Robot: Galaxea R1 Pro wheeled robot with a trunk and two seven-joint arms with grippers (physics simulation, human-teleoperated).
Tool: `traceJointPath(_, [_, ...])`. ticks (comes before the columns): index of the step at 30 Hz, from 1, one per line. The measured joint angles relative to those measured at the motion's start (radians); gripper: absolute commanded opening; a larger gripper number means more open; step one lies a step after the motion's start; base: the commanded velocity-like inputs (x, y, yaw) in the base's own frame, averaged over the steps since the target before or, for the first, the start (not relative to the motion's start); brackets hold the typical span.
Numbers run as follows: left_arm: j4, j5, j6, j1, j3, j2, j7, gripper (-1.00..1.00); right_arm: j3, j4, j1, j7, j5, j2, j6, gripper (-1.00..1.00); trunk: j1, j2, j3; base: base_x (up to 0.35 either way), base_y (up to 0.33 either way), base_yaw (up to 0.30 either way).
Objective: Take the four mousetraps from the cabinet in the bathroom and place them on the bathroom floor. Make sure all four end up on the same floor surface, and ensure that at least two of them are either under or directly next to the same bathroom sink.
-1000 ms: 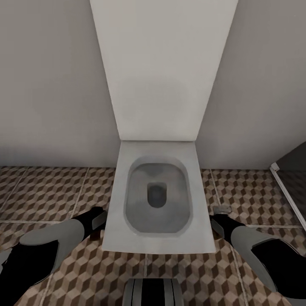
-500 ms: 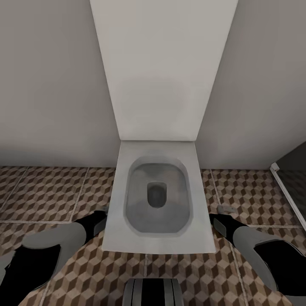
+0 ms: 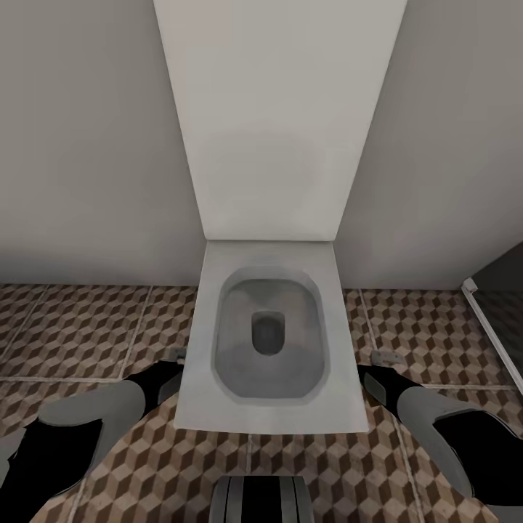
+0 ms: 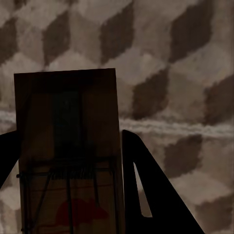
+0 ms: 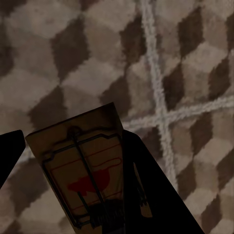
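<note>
Already clamped: left claw (image 4: 68, 195) on one mousetrap (image 4: 68, 146), right claw (image 5: 73, 190) on another mousetrap (image 5: 80, 165). Light, stiff slabs; held by long edges, clear of spring bar.

Head view is evenly and softly lit, no clear light source; the toilet (image 3: 270, 341) bowl is shaded grey, with no glare. Wide-angle stretch is seen at the edges, walls leaning outward. Both wrist views are dim and coarse: floor tiles (image 4: 170, 63) beyond each tool are blurred and pixelated, and the mousetrap (image 4: 68, 156) held in each is seen underexposed.
</note>
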Motion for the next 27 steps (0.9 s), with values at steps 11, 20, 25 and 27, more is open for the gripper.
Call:
traceJointPath(11, [0.004,0.001,-0.029,0.000,0.000,0.015,-0.105,-1.00,0.000,0.000,0.001,0.000,0.001,0.000,-0.004,-1.00,0.000,0.000,0.000,0.000,0.000,0.000])
traceJointPath(20, [0.004,0.006,-0.032,0.001,0.000,0.016,-0.120,-1.00,0.000,0.000,0.002,0.001,0.002,-0.001,-0.005,-1.00,0.000,0.000,0.000,0.000,0.000,0.000])
traceJointPath(25, [0.004,0.007,-0.032,0.001,0.000,0.017,-0.120,-1.00,0.000,0.000,0.004,0.002,0.003,-0.001,-0.007,-1.00,0.000,0.000,0.000,0.000,0.000,0.000])
traceJointPath(27, [0.004,0.007,-0.037,0.002,0.000,0.017,-0.120,-1.00,0.000,0.000,0.004,0.002,0.003,-0.001,-0.007,-1.00,0.000,0.000,0.000,0.000,0.000,0.000])
